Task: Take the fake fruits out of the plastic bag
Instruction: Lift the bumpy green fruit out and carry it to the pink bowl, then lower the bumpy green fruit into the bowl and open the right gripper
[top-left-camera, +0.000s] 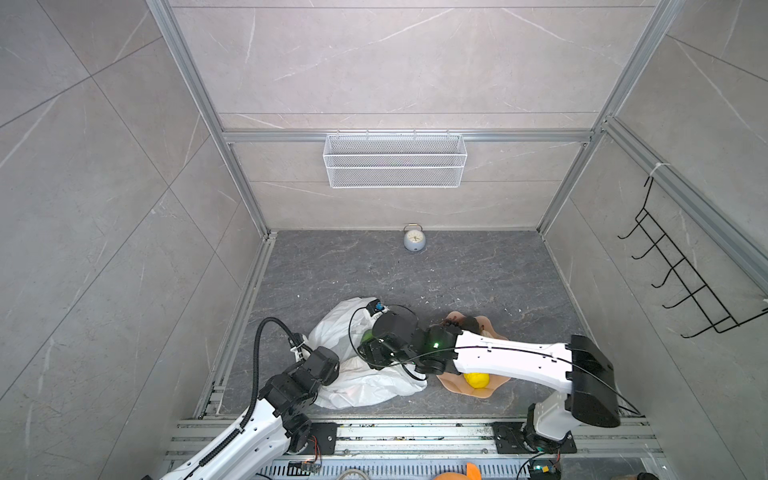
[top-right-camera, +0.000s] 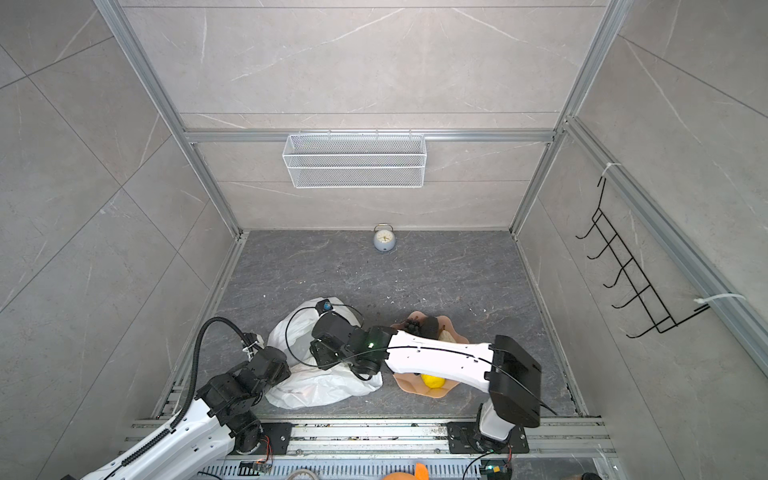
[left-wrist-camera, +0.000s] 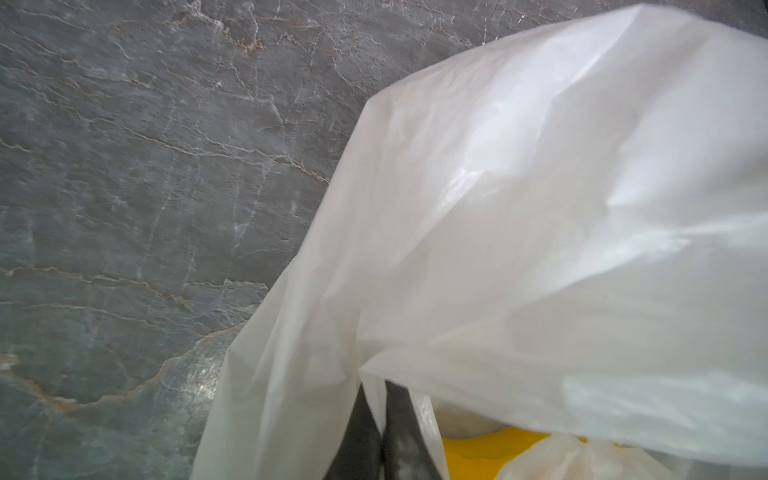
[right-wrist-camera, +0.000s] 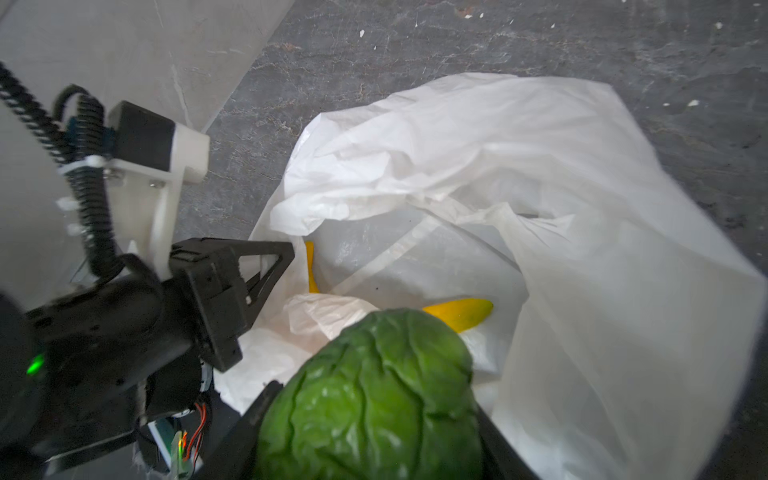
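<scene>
The white plastic bag (top-left-camera: 365, 386) (top-right-camera: 320, 390) lies crumpled on the dark floor at the front left. My left gripper (left-wrist-camera: 382, 432) is shut on the bag's (left-wrist-camera: 540, 208) rim, seen from the right wrist too, where the gripper (right-wrist-camera: 270, 266) pinches the edge. My right gripper (right-wrist-camera: 374, 403) is shut on a green, leafy-skinned round fruit (right-wrist-camera: 374, 365) just above the bag's (right-wrist-camera: 582, 208) mouth; a green sliver of that fruit (top-left-camera: 366, 336) shows under the wrist. Yellow bananas (right-wrist-camera: 461, 313) (left-wrist-camera: 478, 453) lie inside the bag.
A peach-pink scalloped bowl (top-left-camera: 457, 388) (top-right-camera: 411, 384) right of the bag holds a yellow fruit (top-left-camera: 476, 379) and a dark grape bunch (top-left-camera: 469, 323), partly under my right arm. A grey alarm clock (top-left-camera: 414, 240) stands by the back wall. A wire basket (top-left-camera: 395, 160) and a hook rack (top-left-camera: 681, 270) hang on the walls.
</scene>
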